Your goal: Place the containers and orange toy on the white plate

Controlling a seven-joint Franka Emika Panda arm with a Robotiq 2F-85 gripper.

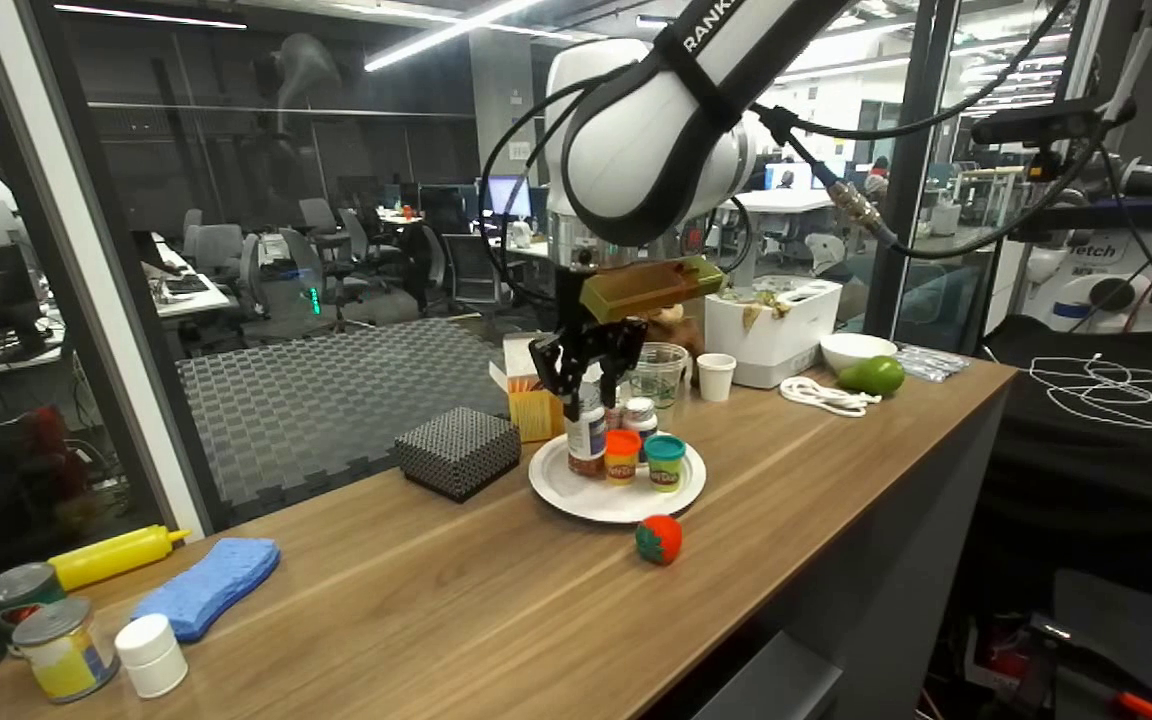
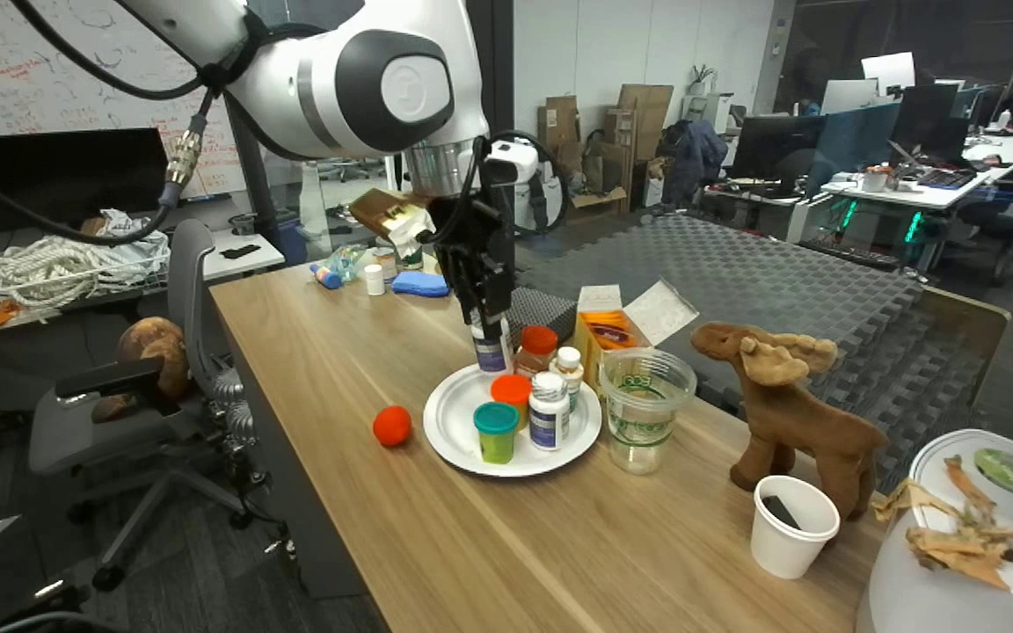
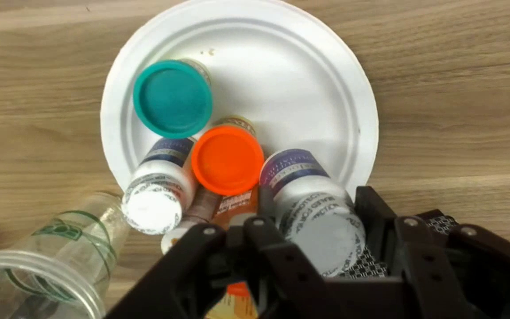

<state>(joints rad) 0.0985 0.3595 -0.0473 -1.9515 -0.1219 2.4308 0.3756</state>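
Note:
My gripper [image 3: 314,199] is shut on a white bottle [image 3: 297,170] with a purple label, a finger against each side. In an exterior view this bottle seems slightly above the white plate [image 1: 566,498], with brownish amber beneath it. Also at the plate are a teal-lidded tub [image 3: 173,99], an orange-lidded tub [image 3: 228,159], a second purple-labelled bottle [image 2: 550,413], an amber jar [image 2: 533,359] and a smaller white-capped bottle [image 2: 568,365]. The orange toy [image 1: 659,540], roundish with green leaves, lies on the table just off the plate and is out of the wrist view.
Close to the plate stand a black mesh box [image 1: 458,452], an open yellow box [image 2: 612,334] and a clear plastic cup [image 2: 643,409]. Beyond are a brown moose toy [image 2: 788,418] and paper cup [image 2: 792,527]. Cans, a white jar [image 1: 151,655] and a blue sponge [image 1: 208,585] occupy the opposite end.

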